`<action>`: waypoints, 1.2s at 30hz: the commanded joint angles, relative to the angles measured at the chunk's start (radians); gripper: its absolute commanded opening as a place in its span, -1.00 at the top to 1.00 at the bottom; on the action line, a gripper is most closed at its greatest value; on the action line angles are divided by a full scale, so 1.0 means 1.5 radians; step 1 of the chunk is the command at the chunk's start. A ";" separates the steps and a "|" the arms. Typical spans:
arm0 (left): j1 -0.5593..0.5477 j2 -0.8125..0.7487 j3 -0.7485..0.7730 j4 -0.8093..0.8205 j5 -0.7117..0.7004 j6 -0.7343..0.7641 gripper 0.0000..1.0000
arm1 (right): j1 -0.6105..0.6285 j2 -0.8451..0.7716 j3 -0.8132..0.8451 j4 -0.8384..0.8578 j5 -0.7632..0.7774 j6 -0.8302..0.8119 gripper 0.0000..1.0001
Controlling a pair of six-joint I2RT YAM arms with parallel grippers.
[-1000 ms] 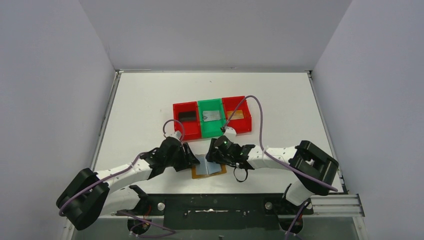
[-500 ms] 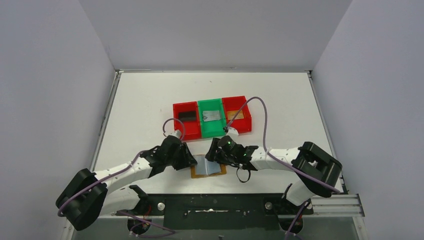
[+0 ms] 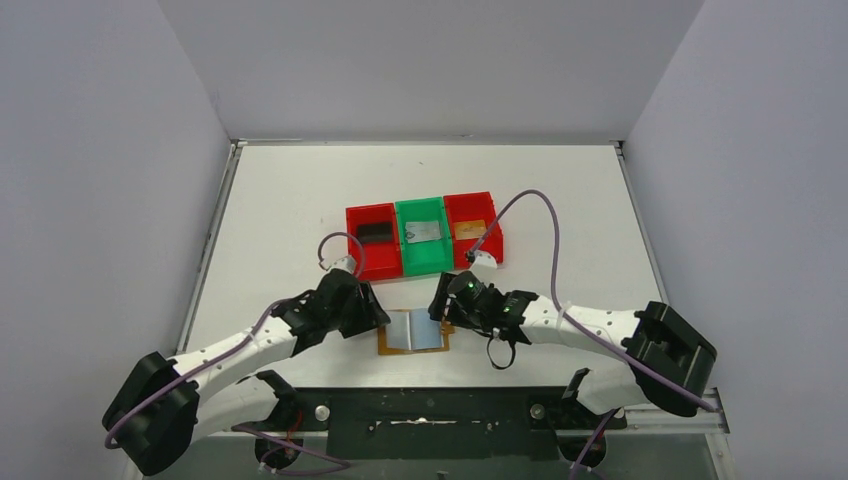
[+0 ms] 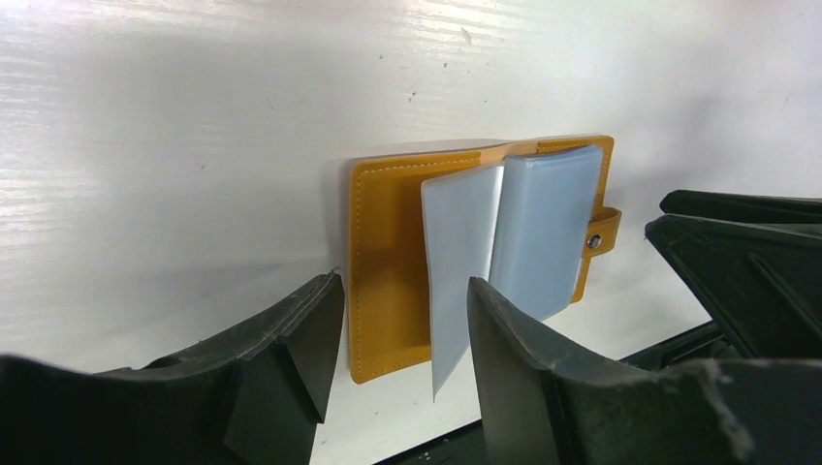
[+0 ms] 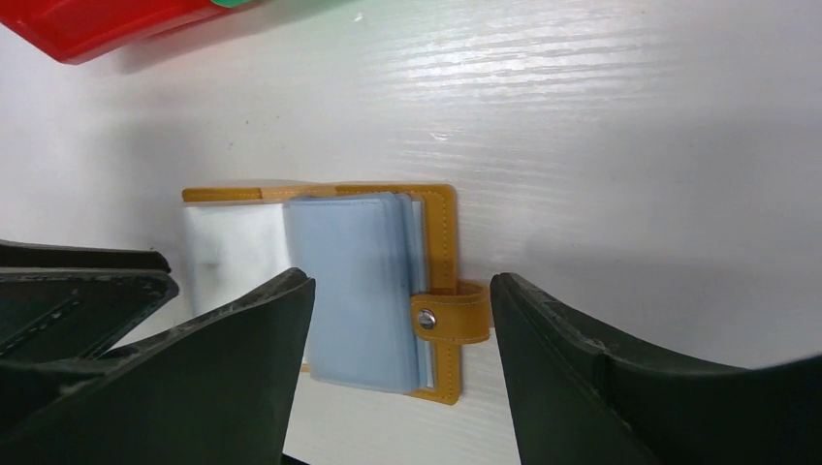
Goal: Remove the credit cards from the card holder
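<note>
In the top view the card holder (image 3: 413,333) lies open on the table (image 3: 300,200) at 6 o'clock from the green bin (image 3: 420,262). The left gripper (image 3: 380,317) sits just beside it at 9 o'clock and the right gripper (image 3: 442,312) at 2 o'clock, both with jaws apart and nothing held. The count here is one holder, three bins and three credit cards already out: the black card (image 3: 374,232) in the left red bin (image 3: 370,262), the silver-grey card (image 3: 424,232) in the green one, and the orange-brown card (image 3: 470,229) in the right red bin (image 3: 480,252). In the left wrist view the jaws stand moderately apart on empty air, with the holder ahead at 12 o'clock. One pale sleeve (image 4: 460,281) stands up loose from the cover, and a finger drifting in could snag or crease it, or drag the light holder along the table. In the right wrist view the jaws gape wide, with the snap tab (image 5: 451,315) between them at 12 o'clock, so closing here would likely pinch the tab and lift the whole holder. The sleeves (image 5: 354,291) appear empty, but they are cloudy and stacked, so a further card inside cannot be ruled out, and stopping too soon is the remaining risk.
</note>
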 commanded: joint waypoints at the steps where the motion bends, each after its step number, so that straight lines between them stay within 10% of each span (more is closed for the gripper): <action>1: 0.003 -0.039 0.037 -0.011 -0.012 0.006 0.00 | -0.005 -0.002 -0.005 -0.006 0.018 0.004 -0.35; 12: 0.003 -0.109 0.065 -0.088 -0.073 0.004 -0.17 | 0.010 0.051 -0.001 0.074 -0.064 -0.004 -0.21; 36: 0.004 -0.285 0.312 -0.441 -0.445 0.001 -0.85 | 0.048 -0.302 0.075 -0.179 0.434 -0.169 -0.86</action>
